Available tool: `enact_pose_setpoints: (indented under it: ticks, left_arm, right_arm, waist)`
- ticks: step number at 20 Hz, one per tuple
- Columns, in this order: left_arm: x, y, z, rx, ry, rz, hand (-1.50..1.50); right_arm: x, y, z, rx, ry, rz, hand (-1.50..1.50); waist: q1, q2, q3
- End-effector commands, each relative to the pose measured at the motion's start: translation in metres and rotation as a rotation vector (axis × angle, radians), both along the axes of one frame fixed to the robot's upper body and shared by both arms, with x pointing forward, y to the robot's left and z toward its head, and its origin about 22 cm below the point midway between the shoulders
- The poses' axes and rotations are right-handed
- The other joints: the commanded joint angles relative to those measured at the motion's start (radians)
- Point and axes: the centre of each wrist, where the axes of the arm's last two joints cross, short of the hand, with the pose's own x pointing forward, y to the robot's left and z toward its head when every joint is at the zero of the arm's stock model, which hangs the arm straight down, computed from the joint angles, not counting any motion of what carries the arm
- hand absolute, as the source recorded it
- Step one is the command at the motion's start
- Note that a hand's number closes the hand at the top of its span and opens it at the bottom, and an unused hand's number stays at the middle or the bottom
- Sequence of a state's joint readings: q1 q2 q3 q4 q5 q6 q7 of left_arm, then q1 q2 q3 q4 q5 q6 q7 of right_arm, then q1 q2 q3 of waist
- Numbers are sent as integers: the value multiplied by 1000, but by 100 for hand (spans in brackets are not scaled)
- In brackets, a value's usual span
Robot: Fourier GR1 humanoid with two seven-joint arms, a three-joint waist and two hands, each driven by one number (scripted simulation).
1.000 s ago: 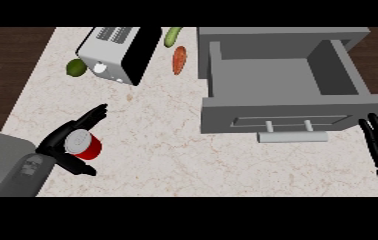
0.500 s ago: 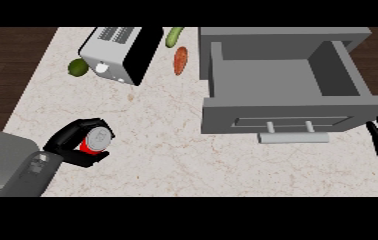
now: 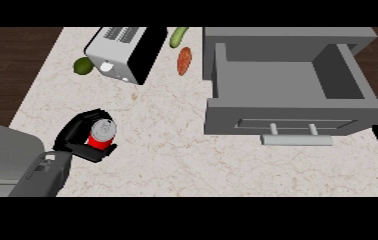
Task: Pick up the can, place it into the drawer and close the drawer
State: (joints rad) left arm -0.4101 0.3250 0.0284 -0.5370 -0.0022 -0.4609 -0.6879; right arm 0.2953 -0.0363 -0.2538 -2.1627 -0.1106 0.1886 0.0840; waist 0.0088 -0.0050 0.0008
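The red can (image 3: 101,133) with a silver top stands tilted at the lower left of the counter. My left hand (image 3: 75,133) is shut on it, fingers curled round its far side and thumb under its near side. The grey drawer (image 3: 221,79) stands pulled open at the right, nothing lying inside, its bar handle (image 3: 296,140) facing me. The can is well to the left of the drawer front. Of my right hand (image 3: 376,132) only a dark sliver shows at the right edge, just past the drawer's front corner.
A white and black toaster (image 3: 122,54) stands at the back left with a lime (image 3: 83,65) beside it. A cucumber (image 3: 179,37) and a carrot (image 3: 184,60) lie between the toaster and the drawer's left wall. Dark wood floor borders the counter's left edge.
My left hand has closed round the can, and the can now leans with its top showing. The right hand has slid off to the right until almost nothing shows.
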Motion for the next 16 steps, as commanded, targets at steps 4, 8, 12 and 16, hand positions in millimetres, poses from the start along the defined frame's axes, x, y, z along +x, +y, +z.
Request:
enact_pose_setpoints:
  ticks: [4,8,12,16]
  left_arm:
    - [12,-42,-2,-148,-50,490,150]
    - [31,-75,39,-134,-120,469,150]
    - [35,-91,86,-101,-125,388,150]
    - [41,-140,125,-88,-188,365,150]
  right_arm:
    - [-6,-13,-2,-2,-8,2,-150]
    - [-17,-1,-4,12,-1,-8,-150]
    - [-11,2,-3,19,-8,-13,-150]
    - [-8,-18,12,-8,-27,-20,-150]
  waist:
    - [5,-5,2]
    - [2,-5,1]
    - [3,-3,1]
    - [-4,-3,1]
